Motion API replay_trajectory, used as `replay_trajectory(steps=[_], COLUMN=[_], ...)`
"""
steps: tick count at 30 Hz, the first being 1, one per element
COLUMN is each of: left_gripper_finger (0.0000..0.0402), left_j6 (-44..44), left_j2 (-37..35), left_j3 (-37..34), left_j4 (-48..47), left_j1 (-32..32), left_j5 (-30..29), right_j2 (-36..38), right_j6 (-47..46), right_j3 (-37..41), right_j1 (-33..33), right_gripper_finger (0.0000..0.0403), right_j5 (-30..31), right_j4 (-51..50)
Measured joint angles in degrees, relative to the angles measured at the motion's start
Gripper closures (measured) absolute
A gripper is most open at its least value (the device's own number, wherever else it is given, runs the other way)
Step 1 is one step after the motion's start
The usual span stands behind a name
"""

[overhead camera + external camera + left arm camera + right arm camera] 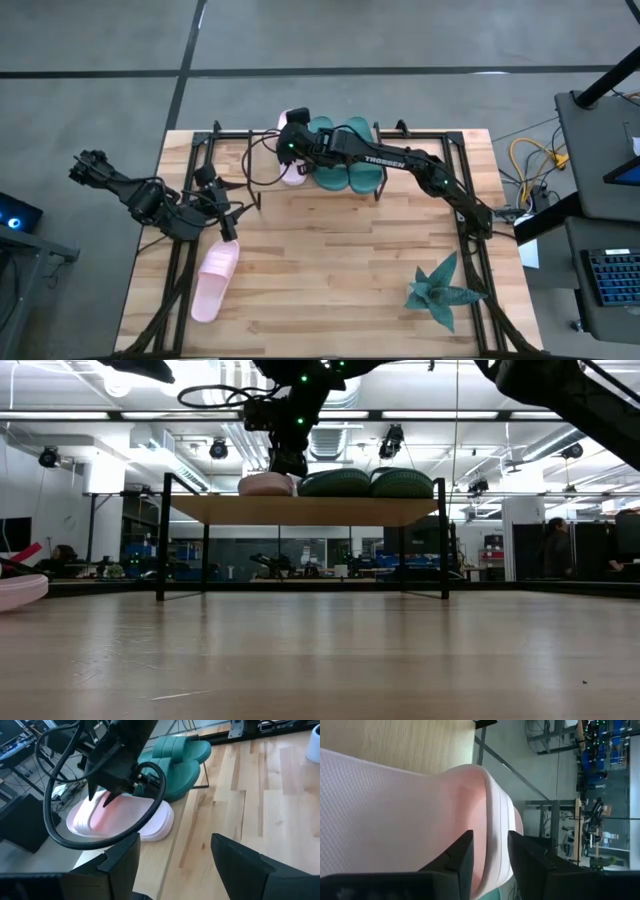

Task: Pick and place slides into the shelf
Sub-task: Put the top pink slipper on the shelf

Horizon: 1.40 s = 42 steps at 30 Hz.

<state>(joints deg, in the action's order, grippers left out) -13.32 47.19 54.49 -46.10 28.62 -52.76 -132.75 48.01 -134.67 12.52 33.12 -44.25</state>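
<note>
Butcher-block desk from above: right tool grips a pale pink rubber slide on the low wooden shelf beside two teal slides; another pink slide lies near-left under the part-open, empty left tool.

Low view: the held slide sits at the board's left end; a careless release could tip it off.

Right wrist: fingers pinch its strap narrowly, so it may slip.
</note>
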Motion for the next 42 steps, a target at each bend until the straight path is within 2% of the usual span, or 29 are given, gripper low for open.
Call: replay_trajectory(steps=[4, 10, 32, 42], left_gripper_finger=[0.0173, 0.0173, 0.0173, 0.0173], left_j6=[-0.04, -0.04, -0.04, -1.35], left_j2=[-0.31, -0.84, -1.39, -1.39], left_j3=[-0.51, -0.16, -0.42, -0.49], left_j4=[0.08, 0.09, 0.09, -0.51], left_j1=[0.02, 0.04, 0.04, 0.04], left_j5=[-0.01, -0.01, -0.01, -0.01], right_j2=[0.00, 0.00, 0.05, 0.22], right_j6=[-0.04, 0.02, -5.36, -4.94], right_j3=[0.00, 0.00, 0.11, 0.11], right_j1=[0.21, 0.48, 0.67, 0.56], right_gripper_finger=[0.0318, 0.0387, 0.0394, 0.0393], right_j5=[0.16, 1.21, 1.66, 2.99], right_j4=[-0.03, 0.00, 5.64, 0.47])
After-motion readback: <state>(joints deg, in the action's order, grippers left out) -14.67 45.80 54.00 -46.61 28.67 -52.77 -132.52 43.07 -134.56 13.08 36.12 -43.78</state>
